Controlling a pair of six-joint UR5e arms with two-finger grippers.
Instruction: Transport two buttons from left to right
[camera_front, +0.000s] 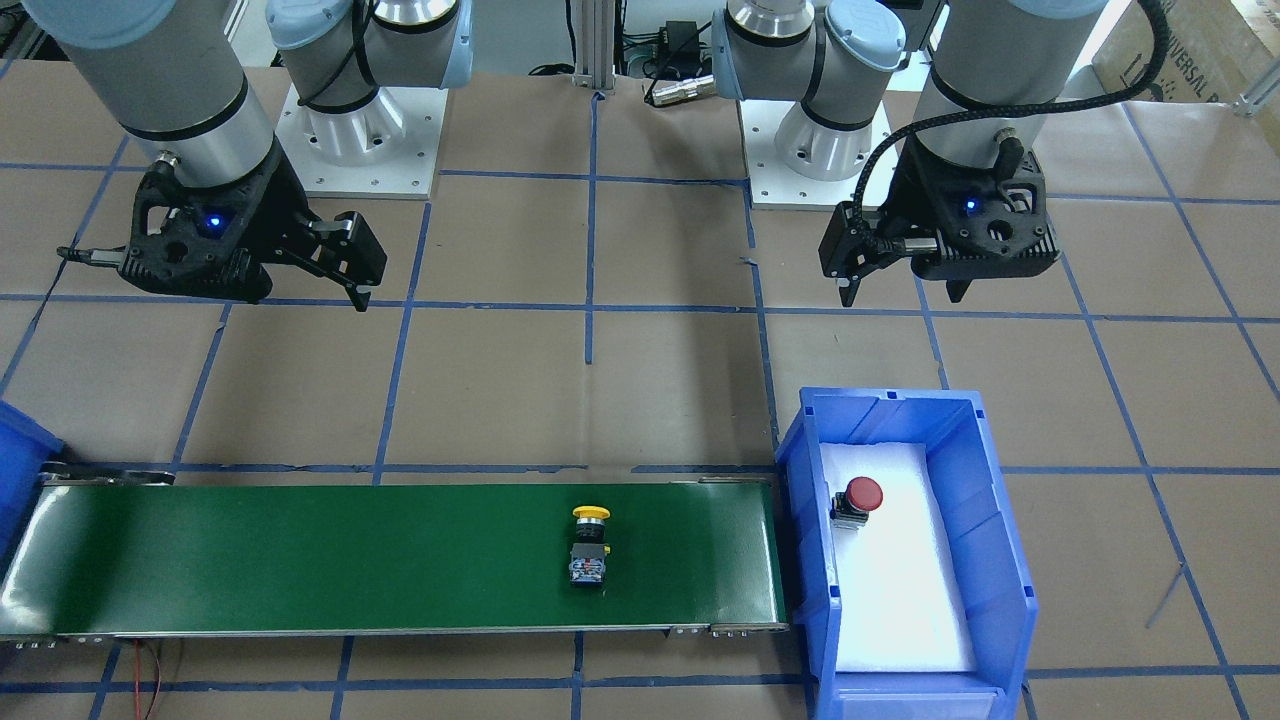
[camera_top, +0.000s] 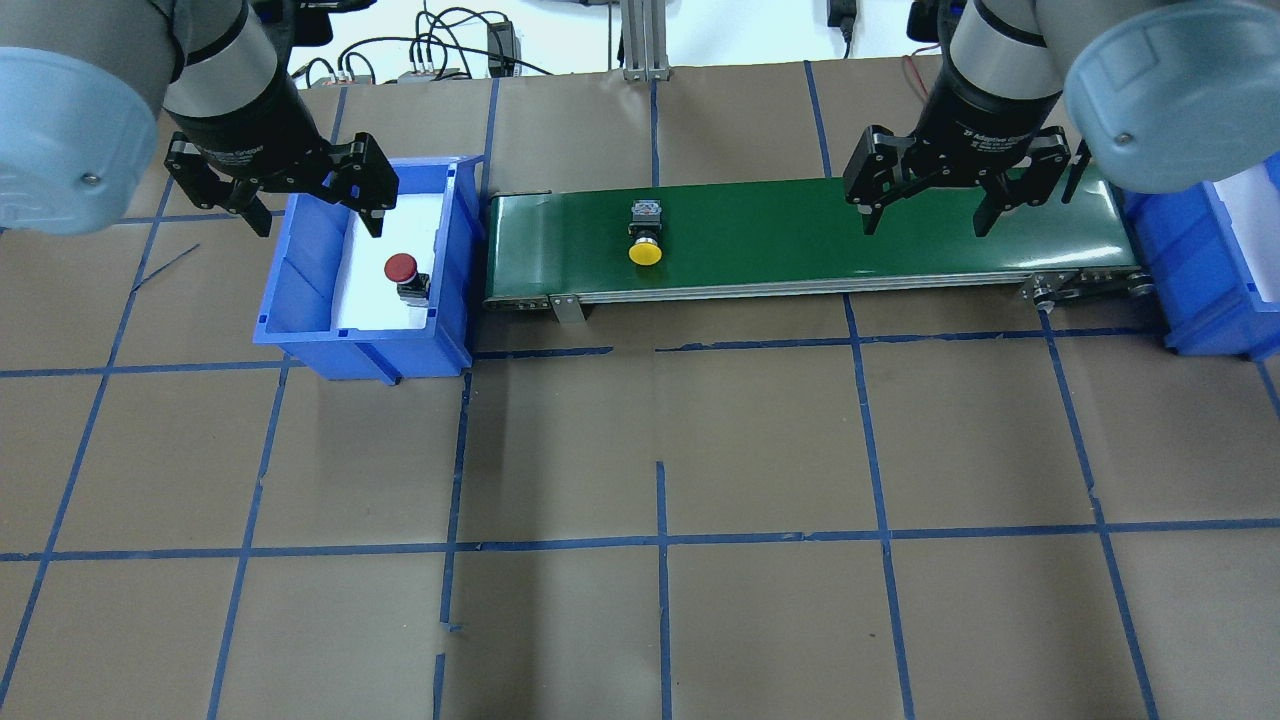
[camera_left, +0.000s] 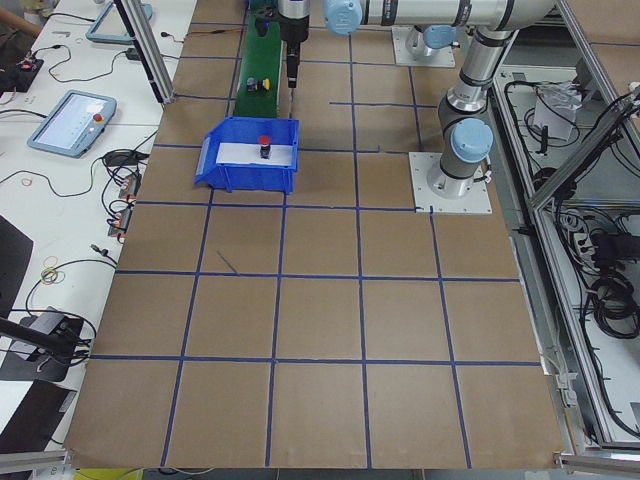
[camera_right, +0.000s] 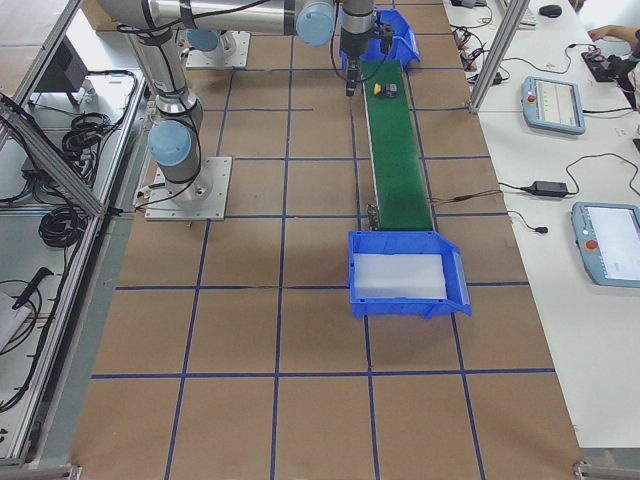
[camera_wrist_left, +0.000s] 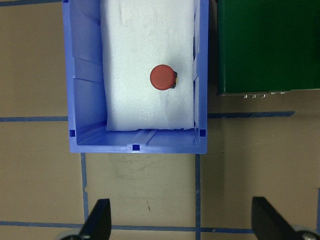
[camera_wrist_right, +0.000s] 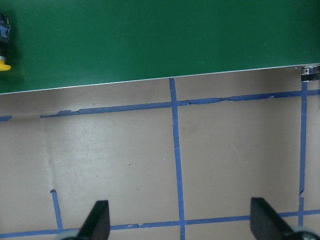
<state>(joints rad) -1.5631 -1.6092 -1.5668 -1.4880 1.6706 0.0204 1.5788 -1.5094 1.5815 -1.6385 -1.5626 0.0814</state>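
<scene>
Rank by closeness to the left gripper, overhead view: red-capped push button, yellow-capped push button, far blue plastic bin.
1. Red-capped push button, in the bin beside the left gripper.
2. Yellow-capped push button, on the green belt.
3. Far blue plastic bin, right end.

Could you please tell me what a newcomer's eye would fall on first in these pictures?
The long green conveyor belt stands out first, with a yellow-capped push button lying on its side towards the belt's left end. Next comes the red-capped push button, on white foam in the blue plastic bin beside that end. The left gripper and right gripper hang open above the table, holding nothing.
</scene>
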